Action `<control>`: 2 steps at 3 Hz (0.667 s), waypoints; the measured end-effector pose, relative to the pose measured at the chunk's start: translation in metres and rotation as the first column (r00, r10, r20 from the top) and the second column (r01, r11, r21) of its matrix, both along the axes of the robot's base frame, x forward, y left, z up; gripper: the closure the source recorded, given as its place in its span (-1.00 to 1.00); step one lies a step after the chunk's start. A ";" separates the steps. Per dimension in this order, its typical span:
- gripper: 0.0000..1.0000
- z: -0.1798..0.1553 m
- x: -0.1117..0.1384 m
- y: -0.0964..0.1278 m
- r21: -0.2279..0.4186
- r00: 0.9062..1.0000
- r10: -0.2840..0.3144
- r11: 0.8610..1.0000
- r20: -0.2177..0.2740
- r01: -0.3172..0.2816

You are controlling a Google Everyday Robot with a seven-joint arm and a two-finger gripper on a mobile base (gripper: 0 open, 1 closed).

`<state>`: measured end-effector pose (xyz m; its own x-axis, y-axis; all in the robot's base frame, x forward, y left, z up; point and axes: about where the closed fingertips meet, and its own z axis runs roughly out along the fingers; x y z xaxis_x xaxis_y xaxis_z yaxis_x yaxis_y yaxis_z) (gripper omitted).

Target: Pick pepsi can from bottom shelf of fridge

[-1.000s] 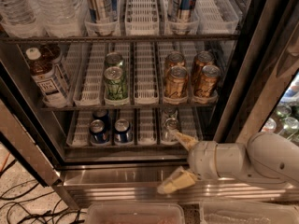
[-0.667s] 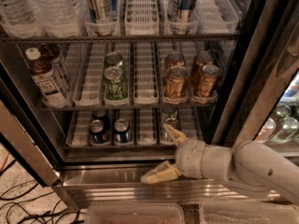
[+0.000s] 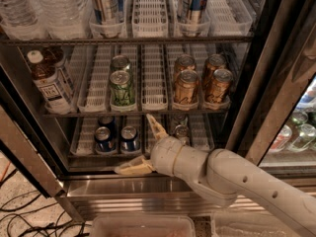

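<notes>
**Spotter:** Your arm [image 3: 237, 179] has swung left and up since a second ago. The pale two-finger gripper [image 3: 134, 144], which was low over the stainless steel base [image 3: 123, 186], is now at the front of the bottom shelf [image 3: 84, 135]. That is the lowest white slotted rack of the tall dark-framed fridge [image 3: 247, 83].

**Operator:** Is it holding anything?

**Spotter:** No. Its fingers [image 3: 154, 125] are spread wide and empty, one pointing up and one lying out to the left just above the base. Your target, the small dark blue pepsi can [image 3: 129, 138] with the silver top, stands at the front of its lane. It has a twin [image 3: 102, 138] just beside it and a third blue can [image 3: 106, 122] behind the twin.

**Operator:** How do I take it?

**Spotter:** I'd judge you're still on the approach. Go for the right-hand can of the front pair, since it is nearest you. Turn the wrist so the fingers straddle its sides, push in level, and close only once the can sits deep between them. I can't tell how far in front of it they are now.

**Operator:** And room?

**Spotter:** It's tight. The twin is close on the left, so that finger has only a slim gap. The rack above, holding the green can [image 3: 122, 87] and the gold-orange cans [image 3: 185, 85], hangs low, so keep your upper finger under it. The lane to the right looks free, so come in from there and draw straight out.
</notes>
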<state>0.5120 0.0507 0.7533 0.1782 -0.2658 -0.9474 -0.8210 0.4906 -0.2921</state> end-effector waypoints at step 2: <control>-1.00 -0.029 0.000 0.035 0.144 0.990 -0.132 0.980 -0.046 0.138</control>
<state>0.5120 0.0857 0.7248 0.1148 -0.1431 -0.9830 -0.7530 0.6330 -0.1800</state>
